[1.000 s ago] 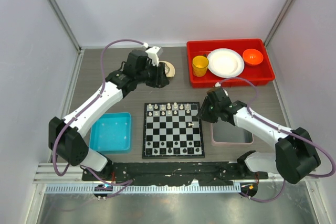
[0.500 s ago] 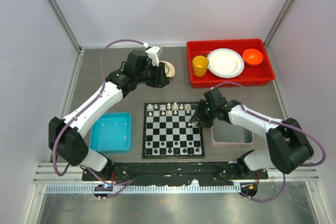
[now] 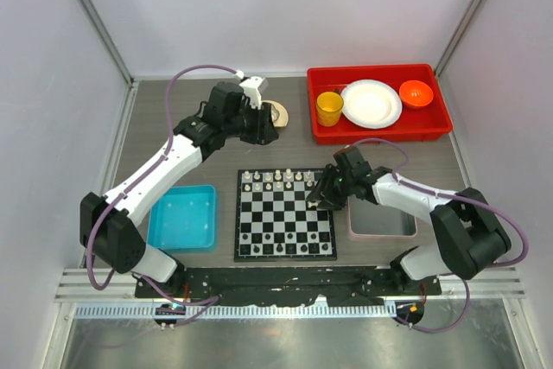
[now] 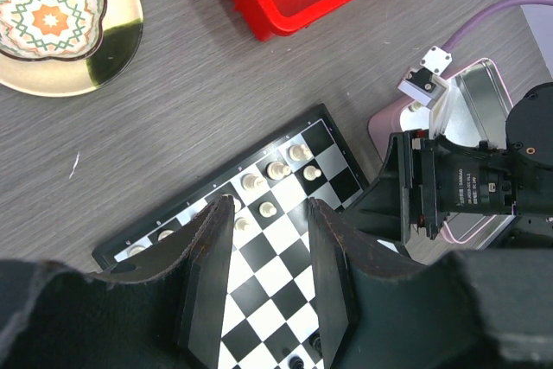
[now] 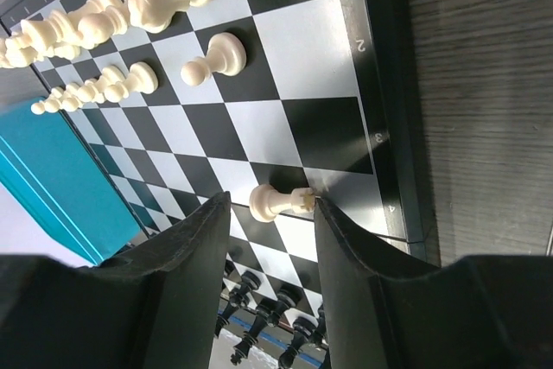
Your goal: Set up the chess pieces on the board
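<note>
The board lies at mid-table. A row of cream chess pieces stands along its far edge and black pieces along the near edge. My right gripper hovers low over the board's right side, open. In the right wrist view a lone cream rook sits between the fingertips of the right gripper. Its top touches one finger, with a gap on the other side. My left gripper hangs high over the back of the table. The left gripper is open with nothing between its fingers.
At back right a red tray holds a yellow cup, a white plate and an orange bowl. A patterned dish sits beside the left gripper. A blue bin lies left of the board and a grey tray right of it.
My right gripper has moved left from the board's right edge over the lone cream rook, and its jaws have widened. The left arm has not moved.
</note>
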Available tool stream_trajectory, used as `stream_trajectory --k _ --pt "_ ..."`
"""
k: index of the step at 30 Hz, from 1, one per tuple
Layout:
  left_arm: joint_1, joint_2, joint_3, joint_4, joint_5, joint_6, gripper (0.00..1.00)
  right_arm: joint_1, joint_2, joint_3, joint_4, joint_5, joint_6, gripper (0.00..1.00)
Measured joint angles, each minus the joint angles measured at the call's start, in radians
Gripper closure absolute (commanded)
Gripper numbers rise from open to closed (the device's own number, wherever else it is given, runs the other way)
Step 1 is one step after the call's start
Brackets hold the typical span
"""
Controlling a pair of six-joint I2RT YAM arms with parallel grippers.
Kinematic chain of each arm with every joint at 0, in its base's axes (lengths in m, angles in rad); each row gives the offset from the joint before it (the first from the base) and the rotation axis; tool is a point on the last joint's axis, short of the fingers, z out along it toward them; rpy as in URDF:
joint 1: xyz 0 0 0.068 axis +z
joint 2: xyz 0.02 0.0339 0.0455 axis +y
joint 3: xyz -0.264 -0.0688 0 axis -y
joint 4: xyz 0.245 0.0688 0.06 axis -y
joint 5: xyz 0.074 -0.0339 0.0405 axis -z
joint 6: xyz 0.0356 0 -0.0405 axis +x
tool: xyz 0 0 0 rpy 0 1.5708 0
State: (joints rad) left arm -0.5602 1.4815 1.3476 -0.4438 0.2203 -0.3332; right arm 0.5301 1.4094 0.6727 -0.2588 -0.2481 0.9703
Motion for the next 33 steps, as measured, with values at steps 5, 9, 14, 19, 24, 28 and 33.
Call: stream_trajectory --k 5,9,14,19,24,28,33 --pt "0.0 0.0 0.0 0.0 0.0 0.0 0.57 0.0 0.012 0.0 0.021 -0.002 0.006 0.57" --pt "0.0 0.0 0.0 0.0 0.0 0.0 0.57 0.0 0.012 -0.004 0.024 0.001 0.006 0.61" --pt "0.0 0.0 0.0 0.0 0.0 0.0 0.57 0.0 0.017 -0.006 0.025 0.006 0.006 0.7" --pt "0.0 0.0 0.0 0.0 0.0 0.0 0.57 0.0 0.028 -0.006 0.028 0.007 0.006 0.77" --pt "0.0 0.0 0.0 0.0 0.0 0.0 0.57 0.0 0.032 -0.006 0.034 0.008 0.005 0.83" --pt "0.0 0.0 0.0 0.0 0.0 0.0 0.57 0.0 0.033 -0.006 0.039 0.008 0.005 0.85" --pt "0.0 0.0 0.0 0.0 0.0 0.0 0.57 0.0 0.031 -0.006 0.042 0.012 -0.003 0.87"
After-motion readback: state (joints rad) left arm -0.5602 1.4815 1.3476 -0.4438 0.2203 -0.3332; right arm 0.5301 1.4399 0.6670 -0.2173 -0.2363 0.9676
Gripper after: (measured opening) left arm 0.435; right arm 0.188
